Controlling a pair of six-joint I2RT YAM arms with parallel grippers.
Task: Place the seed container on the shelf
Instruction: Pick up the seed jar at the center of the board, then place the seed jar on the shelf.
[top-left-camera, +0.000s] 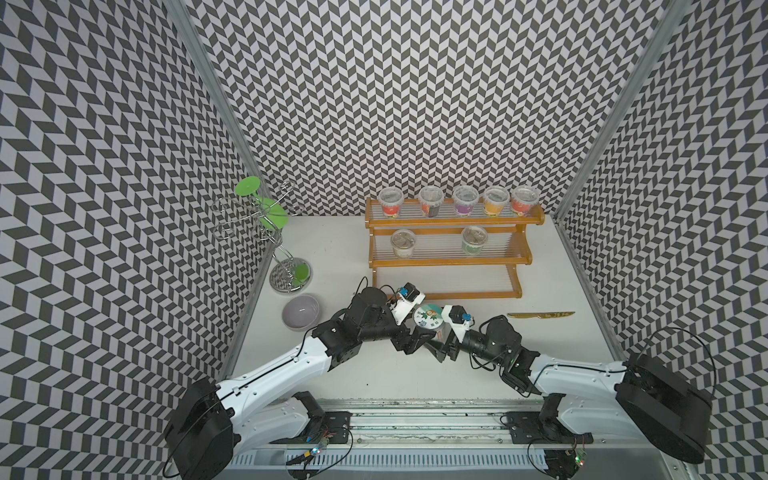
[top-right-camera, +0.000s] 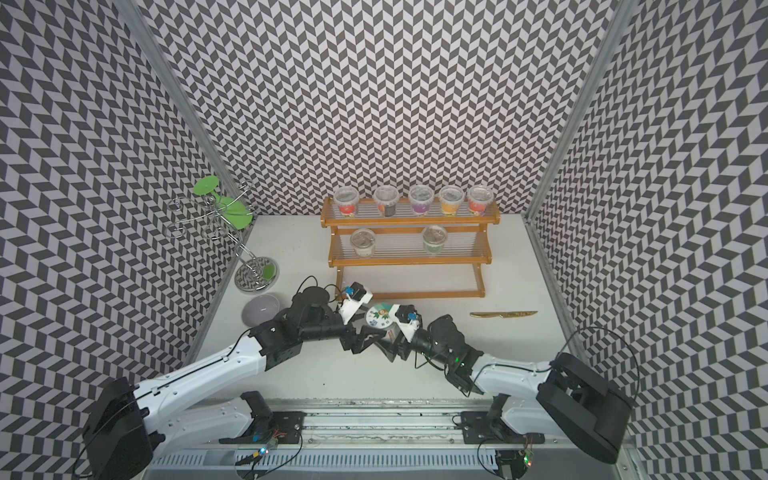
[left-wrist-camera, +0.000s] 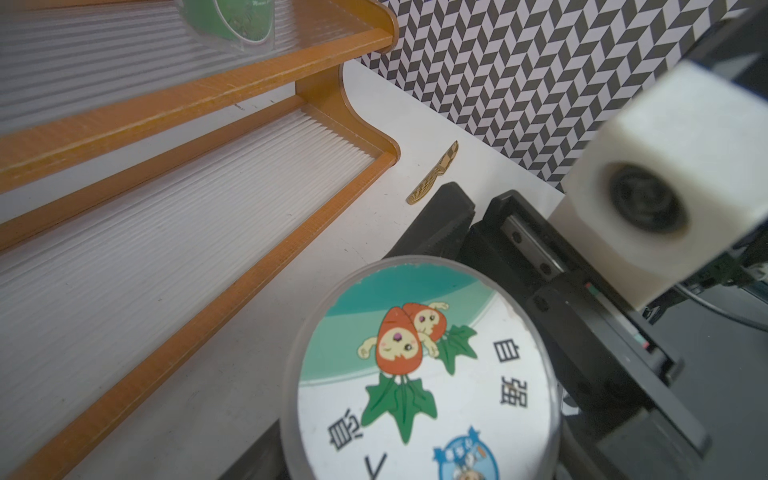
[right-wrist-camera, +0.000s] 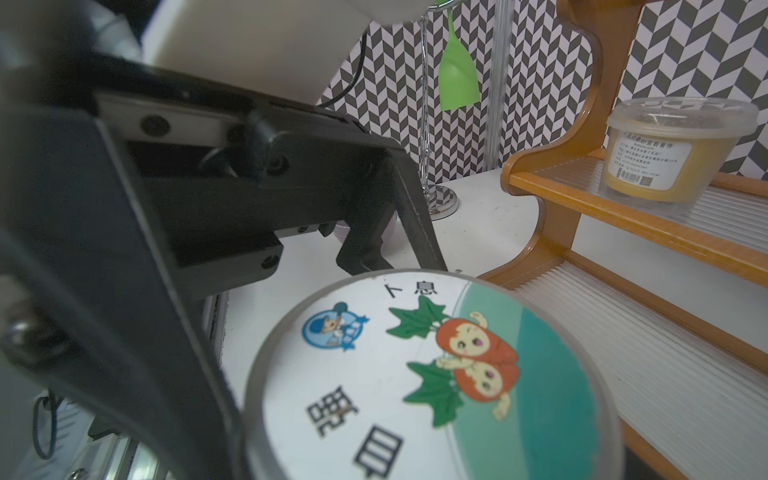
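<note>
Where the two arms meet at the front middle of the counter (top-left-camera: 374, 374), the seed container (top-left-camera: 428, 319) is found between them, just before the lowest step of the shelf (top-left-camera: 478, 296). The left end effector (top-left-camera: 417, 338) is seen clamped wide across the container's sides. The right end effector (top-left-camera: 444, 348) is set about the same container from the opposite side, with one finger (left-wrist-camera: 449, 216) by the lid's rim; whether it is gripping cannot be told. The container's body is largely hidden beneath its cartoon-printed lid and the black fingers, and its base is held clear of the counter. A golden knife (top-left-camera: 540, 315) is laid flat well apart to the right, and a lilac bowl (top-left-camera: 300, 316) is placed beside the left arm. On the shelf's upper two tiers seven lidded jars (top-left-camera: 465, 200) are stood, five on top and two in the middle. A silver wire stand (top-left-camera: 291, 278) with green discs is placed far left by the wall.
</note>
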